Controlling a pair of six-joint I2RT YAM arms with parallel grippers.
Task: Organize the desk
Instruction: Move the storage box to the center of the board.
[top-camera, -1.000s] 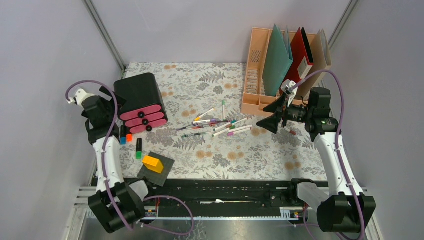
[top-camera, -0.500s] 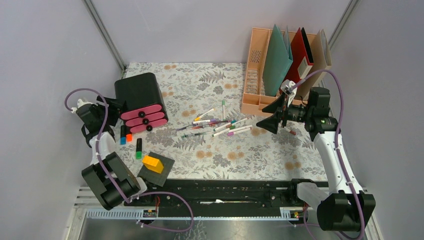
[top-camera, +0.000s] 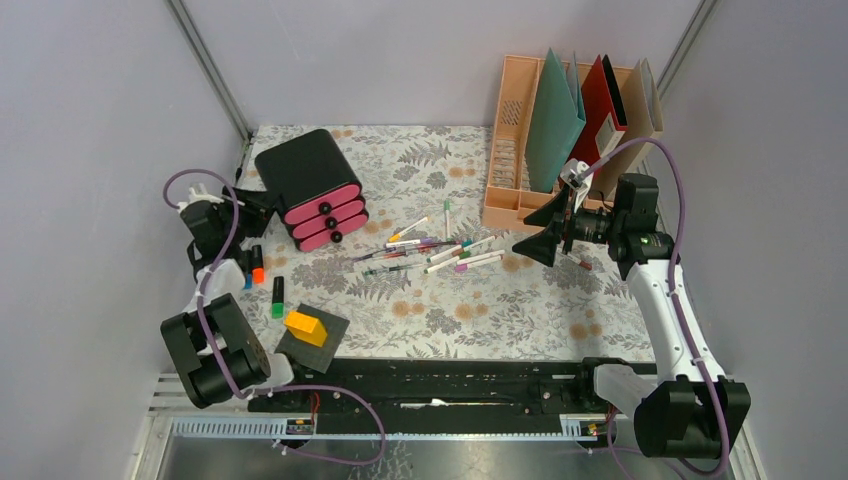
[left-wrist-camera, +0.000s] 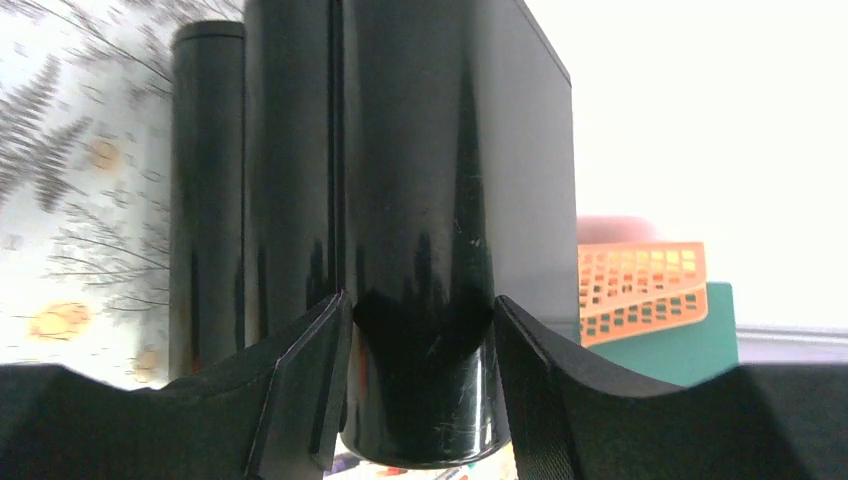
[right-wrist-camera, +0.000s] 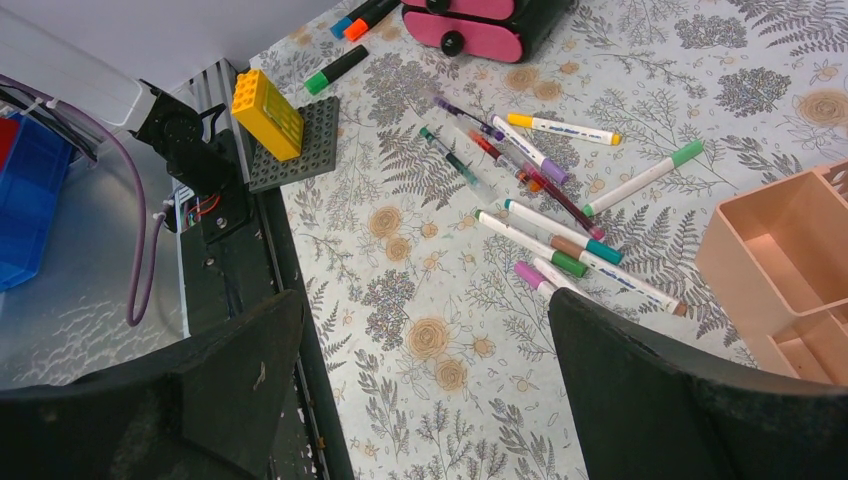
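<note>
the desk (top-camera: 440, 320), with its fern and flower cloth, fills the space in front of me and carries everything else. at its far right corner stands the peach file rack (top-camera: 512, 100), with teal, red and beige folders (top-camera: 556, 115) upright in it; that part looks settled, though the small front compartments i can see from my right wrist hold nothing. at the far left sits the black drawer box (top-camera: 305, 170), turned at an angle, its three pink fronts closed. my left pincer (left-wrist-camera: 420, 320) is at the box's left side, narrowed around a rounded black edge of it, and the fingers (left-wrist-camera: 300, 380) look to be touching on both sides, so i judge i am gripping the box to set it straight. my right pincer (top-camera: 541, 232) hangs wide and empty above the desk, between the rack and the pens. near the front left edge lies a dark grey plate (top-camera: 330, 345) with a yellow block (top-camera: 306, 326) on it. the loose pens (top-camera: 440, 250) are strewn in a heap at the middle, and three highlighters (top-camera: 258, 272) lie beside the box. so i judge the task is at an early stage: the box is not yet squared, and the pens, the highlighters and the block are yet to be put away.
</note>
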